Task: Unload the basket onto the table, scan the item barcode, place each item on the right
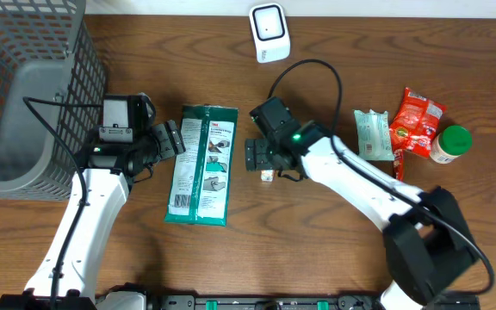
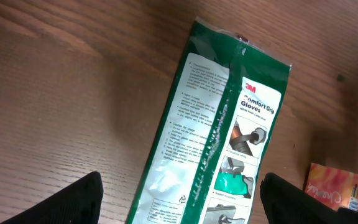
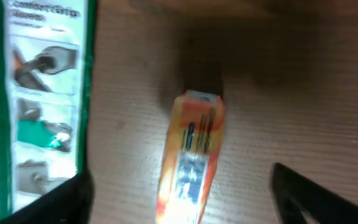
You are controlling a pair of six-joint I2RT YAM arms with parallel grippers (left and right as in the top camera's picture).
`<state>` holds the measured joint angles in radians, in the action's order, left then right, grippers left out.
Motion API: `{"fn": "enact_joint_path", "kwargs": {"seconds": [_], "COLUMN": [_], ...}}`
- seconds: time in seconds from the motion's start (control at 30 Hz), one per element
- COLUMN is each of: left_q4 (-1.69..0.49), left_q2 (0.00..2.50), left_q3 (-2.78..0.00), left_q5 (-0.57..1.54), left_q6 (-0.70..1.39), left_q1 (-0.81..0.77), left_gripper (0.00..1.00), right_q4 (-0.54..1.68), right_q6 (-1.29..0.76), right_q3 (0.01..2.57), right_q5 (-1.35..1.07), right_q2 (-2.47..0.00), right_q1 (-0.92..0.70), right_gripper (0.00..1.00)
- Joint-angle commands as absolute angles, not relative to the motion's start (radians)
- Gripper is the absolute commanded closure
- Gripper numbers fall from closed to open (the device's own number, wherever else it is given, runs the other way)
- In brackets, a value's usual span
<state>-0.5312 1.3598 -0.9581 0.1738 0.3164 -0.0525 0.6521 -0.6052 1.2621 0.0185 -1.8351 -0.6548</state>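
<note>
A small orange box (image 3: 191, 143) lies on the wooden table, blurred in the right wrist view. My right gripper (image 3: 182, 180) stands open over it, one finger on each side and neither touching it. From above, the box (image 1: 267, 176) peeks out just below the right gripper (image 1: 255, 155). A green and white glove package (image 1: 203, 164) lies flat to the left. My left gripper (image 1: 172, 138) is open at its upper left edge. In the left wrist view its fingers straddle the package (image 2: 222, 124), and the orange box (image 2: 331, 186) shows at lower right. A white scanner (image 1: 269, 33) stands at the back.
A grey wire basket (image 1: 24, 95) fills the back left corner. At the right lie a white-green packet (image 1: 373, 133), a red snack bag (image 1: 416, 120) and a bottle with a green lid (image 1: 450, 142).
</note>
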Motion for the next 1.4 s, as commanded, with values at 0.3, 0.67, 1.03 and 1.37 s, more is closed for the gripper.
{"fn": "enact_joint_path", "kwargs": {"seconds": [0.3,0.67,1.03,1.37], "left_q4": [-0.535,-0.535,-0.535,-0.535], "left_q2": [1.367,1.367,1.367,1.367], "left_q3": [-0.953,-0.953,-0.953,-0.953], "left_q5": [0.171,0.171,0.171,0.171], "left_q6": [0.308,0.308,0.308,0.308], "left_q1": [-0.052,-0.052,-0.052,-0.052], "left_gripper": [0.18,0.18,0.18,0.18], "right_q4": [0.647,0.647,0.675,0.692], "right_q6": [-0.613,-0.614,-0.612,-0.486], "right_q3": [1.261,1.260,1.261,1.258], "right_q5": [0.044,0.044,0.047,-0.212], "right_q2": [-1.875,-1.892,-1.804,-1.785], "right_q1": [-0.666,-0.672,-0.614,-0.485], "right_gripper": [0.61,0.65,0.93,0.95]}}
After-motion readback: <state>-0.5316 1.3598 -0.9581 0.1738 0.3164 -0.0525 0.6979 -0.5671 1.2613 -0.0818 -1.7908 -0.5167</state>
